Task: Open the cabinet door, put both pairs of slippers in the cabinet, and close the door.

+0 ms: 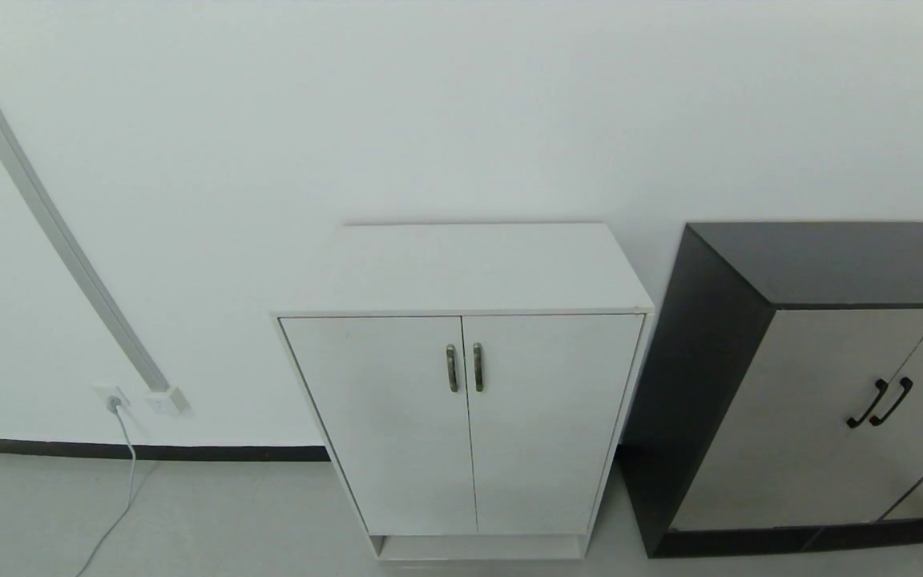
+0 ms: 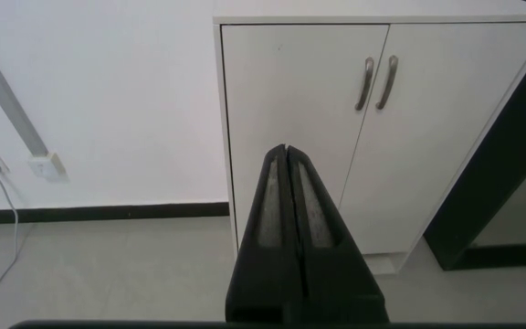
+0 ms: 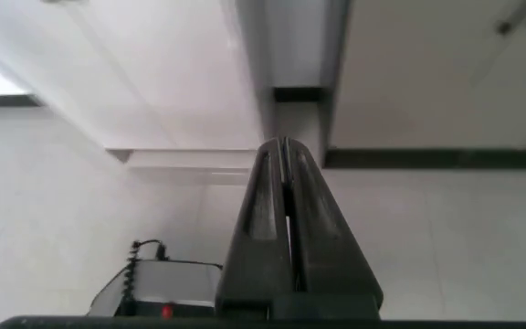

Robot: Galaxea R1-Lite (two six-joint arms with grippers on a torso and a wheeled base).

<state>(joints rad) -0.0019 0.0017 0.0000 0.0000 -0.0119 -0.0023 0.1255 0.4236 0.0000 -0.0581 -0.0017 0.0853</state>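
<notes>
nearest the cameras, the left gripper (image 2: 286, 153) is seen clenched, its black fingers pressed together with nothing between them, pointed at the left-hand door of the cabinet. the right gripper (image 3: 284, 144) is likewise closed and empty, held low over the pale grey floor (image 1: 213, 521) near the foot of the cabinet.

further out, the white two-door laminate cabinet (image 1: 469, 268) stands on the floor against the wall, at about 6 o'clock from the middle of the head view. both doors are shut. the left door (image 1: 385, 433) and the right door (image 1: 550, 425) meet at a centre seam, and two slim vertical metal bar handles, the left handle (image 1: 452, 368) and the right handle (image 1: 477, 367), sit just beside that seam near the top of the doors.

each door is judged to be a stiff, light panel hinged at its outer edge, so little force should be needed. the handles look smooth and probably slippery. a grip across the middle of one bar is advised, followed by a pull along an arc. the slippers are expected to be soft and light.

at 3 o'clock from the white cabinet, a black-framed cabinet with grey doors (image 1: 798, 417) stands just beside it. at 9 o'clock, a white wall socket (image 1: 112, 398) with a grey cable (image 1: 129, 473) is set on the wall.
</notes>
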